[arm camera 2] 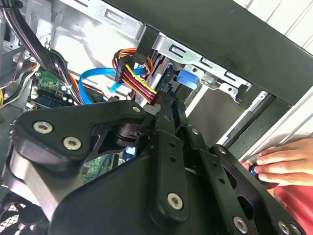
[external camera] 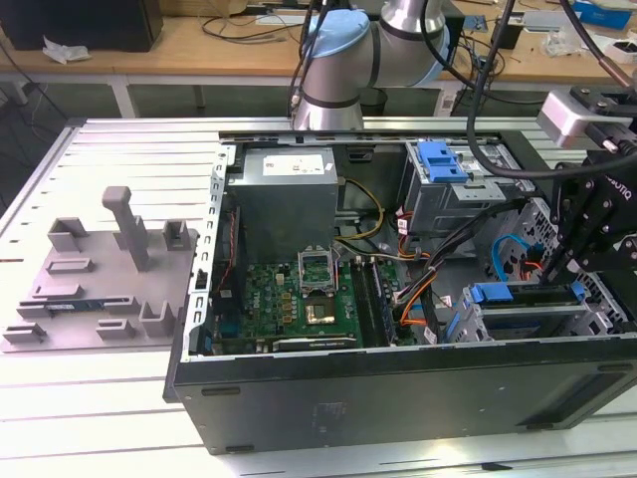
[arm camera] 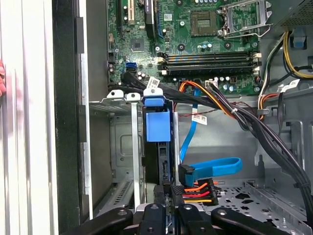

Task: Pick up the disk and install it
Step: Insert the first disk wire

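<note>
Reaching down into the open computer case [external camera: 398, 398] that lies on its side on the slatted metal bench [external camera: 100, 428], I have my end effector [external camera: 577, 271] at the drive cage [external camera: 518, 327] in the case corner nearest the exterior view's right. The disk [external camera: 528, 295] sits in that cage, its blue carrier showing along the top of the metal bay. In the first wrist view the disk [arm camera: 157, 125] stands edge-on in its slot. Its blue tab is level with the white tabs at the cage mouth, and an unfilled slot lies just beside it. My end effector [arm camera: 169, 206] is drawn in to a narrow gap, with the thin rear edge of the disk pinched in it. A blue data cable [arm camera: 215, 168] loops beside that end, and a connector with red and orange wires [arm camera: 198, 188] hangs right next to my tips. Beyond the blue tab lies the green motherboard [arm camera: 195, 44]. In the second wrist view my end effector [arm camera 2: 169, 101] points at the blue tab [arm camera 2: 186, 81] at the disk's other end, and a person's hand [arm camera 2: 279, 164] is well clear of the case's outer wall. A second blue carrier [external camera: 443, 159] sits in the bay farther back, the grey power-supply box [external camera: 284, 194] is in the back corner, and a grey fixture [external camera: 109, 279] lies on the bench, well apart toward the exterior view's left.
</note>
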### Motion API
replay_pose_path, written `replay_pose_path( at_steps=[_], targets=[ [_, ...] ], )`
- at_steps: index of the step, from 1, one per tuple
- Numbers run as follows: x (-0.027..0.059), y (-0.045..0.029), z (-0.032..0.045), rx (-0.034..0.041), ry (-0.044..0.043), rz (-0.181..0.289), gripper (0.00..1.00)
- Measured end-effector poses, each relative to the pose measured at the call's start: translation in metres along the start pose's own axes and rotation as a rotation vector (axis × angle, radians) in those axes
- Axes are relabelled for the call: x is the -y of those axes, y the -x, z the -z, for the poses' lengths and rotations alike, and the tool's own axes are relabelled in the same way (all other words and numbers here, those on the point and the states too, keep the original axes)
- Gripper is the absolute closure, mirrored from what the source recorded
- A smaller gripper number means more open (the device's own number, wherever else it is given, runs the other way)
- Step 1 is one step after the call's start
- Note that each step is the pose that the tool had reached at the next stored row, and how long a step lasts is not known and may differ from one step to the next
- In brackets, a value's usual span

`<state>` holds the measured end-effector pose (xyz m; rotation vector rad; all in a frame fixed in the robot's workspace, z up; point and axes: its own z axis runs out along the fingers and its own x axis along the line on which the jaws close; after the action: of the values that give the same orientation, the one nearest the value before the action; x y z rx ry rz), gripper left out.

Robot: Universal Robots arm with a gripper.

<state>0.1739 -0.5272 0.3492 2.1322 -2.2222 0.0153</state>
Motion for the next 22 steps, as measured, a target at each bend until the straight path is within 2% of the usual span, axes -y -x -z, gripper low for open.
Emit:
replay_pose_path(
  at_steps=[10,22],
  targets=[
    [-0.0010,0.0008,0.0000,0.0003,-0.0059,0.000,0.83],
    [-0.0011,0.0027,-0.0010,0.0003,-0.0074,0.000,0.83]
  ],
)
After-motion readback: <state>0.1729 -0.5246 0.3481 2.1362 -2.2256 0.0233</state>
